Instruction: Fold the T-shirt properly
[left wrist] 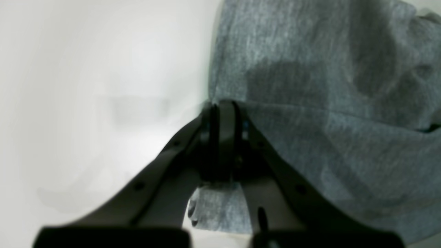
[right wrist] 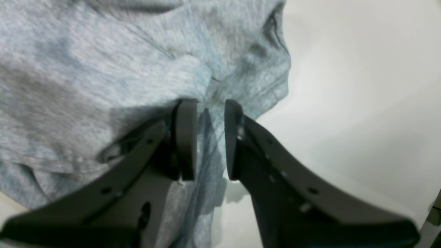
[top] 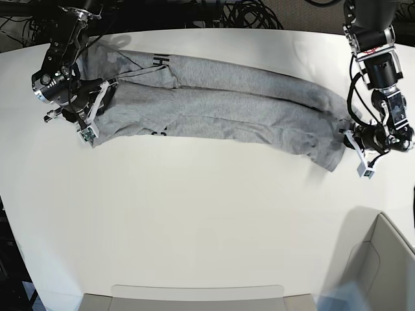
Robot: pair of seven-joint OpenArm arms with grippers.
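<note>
Left end effector (left wrist: pixel 224 106) pinched tight on the T-shirt (top: pixel 227 103) edge; right end effector (right wrist: pixel 210 137) spread partway around a fold; grey cloth stretched across the white surface (top: pixel 194 220).

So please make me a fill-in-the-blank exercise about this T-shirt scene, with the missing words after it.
1. The T-shirt lies on a table whose colour is ____.
2. The left gripper is ____ on the shirt's edge.
3. In the base view, the right gripper is at the shirt's ____ end.
4. The colour of the shirt is ____.

Missing words: white; shut; left; grey
</note>
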